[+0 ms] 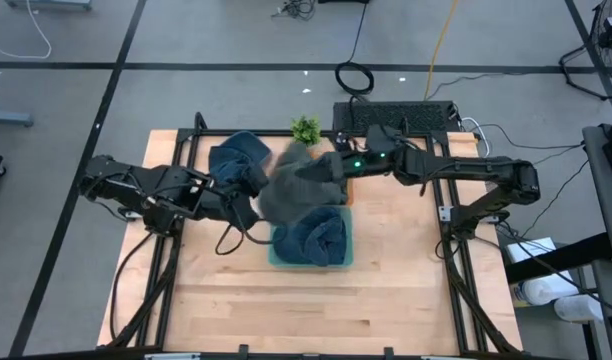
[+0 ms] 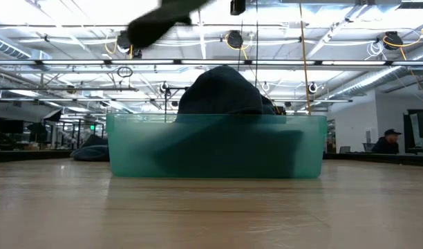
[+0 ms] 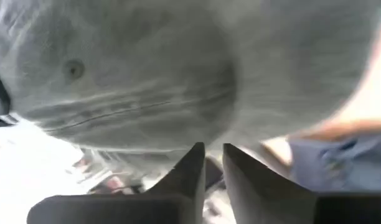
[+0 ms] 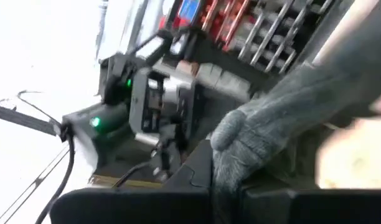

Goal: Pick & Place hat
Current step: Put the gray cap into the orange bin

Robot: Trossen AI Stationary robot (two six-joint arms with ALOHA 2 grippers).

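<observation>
Only one tool holds the grey hat (image 1: 301, 182) above the table (image 1: 386, 290), just behind the green bin (image 1: 338, 258): the right tool (image 1: 338, 165) clamps its edge, the left tool (image 1: 254, 192) is narrowed under it.

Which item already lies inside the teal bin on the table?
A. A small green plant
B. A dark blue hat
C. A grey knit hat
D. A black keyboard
B: the dark blue hat sits inside the teal bin, while the right gripper holds the grey hat above the table.
</observation>
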